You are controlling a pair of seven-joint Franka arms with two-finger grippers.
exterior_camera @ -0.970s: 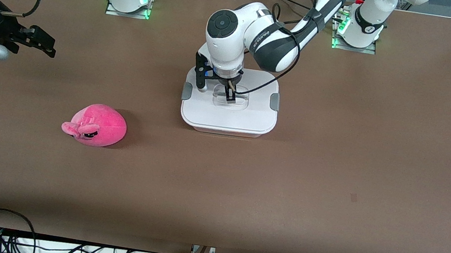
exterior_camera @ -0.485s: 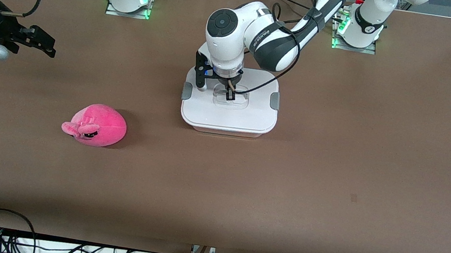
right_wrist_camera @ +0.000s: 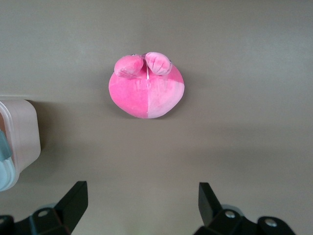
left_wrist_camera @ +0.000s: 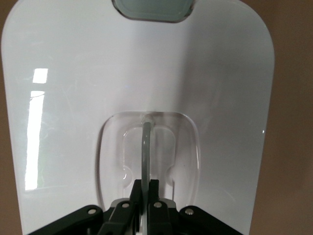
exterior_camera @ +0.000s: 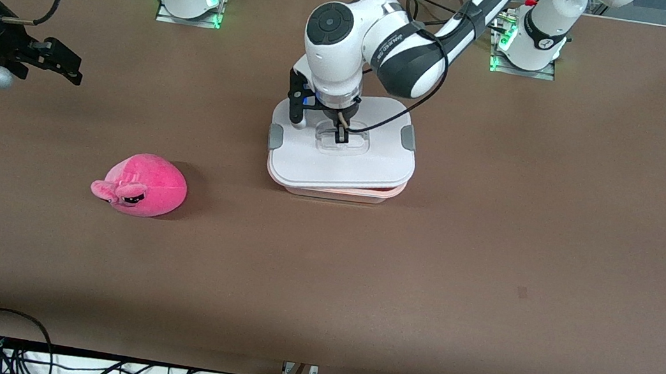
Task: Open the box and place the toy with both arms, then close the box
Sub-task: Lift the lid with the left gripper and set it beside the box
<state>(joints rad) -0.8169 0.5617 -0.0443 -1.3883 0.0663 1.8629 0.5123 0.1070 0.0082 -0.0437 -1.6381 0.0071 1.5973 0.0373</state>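
On brown table (exterior_camera: pixel 492 246): left end effector (exterior_camera: pixel 341 136) pinching lid handle (left_wrist_camera: pixel 145 147); right end effector (right_wrist_camera: pixel 142 205) spread, waiting.

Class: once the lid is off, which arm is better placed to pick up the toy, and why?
The right arm. Its right gripper hangs open over the toy, while the left gripper is shut on the lid.

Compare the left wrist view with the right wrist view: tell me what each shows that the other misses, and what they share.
Left wrist only: the left pincer shut on the clear handle in the recess of the white lid, and a grey clip.

Right wrist only: the pink toy lying on the table, with the right pincer open above it.

Both: the brown table and a part of the box.
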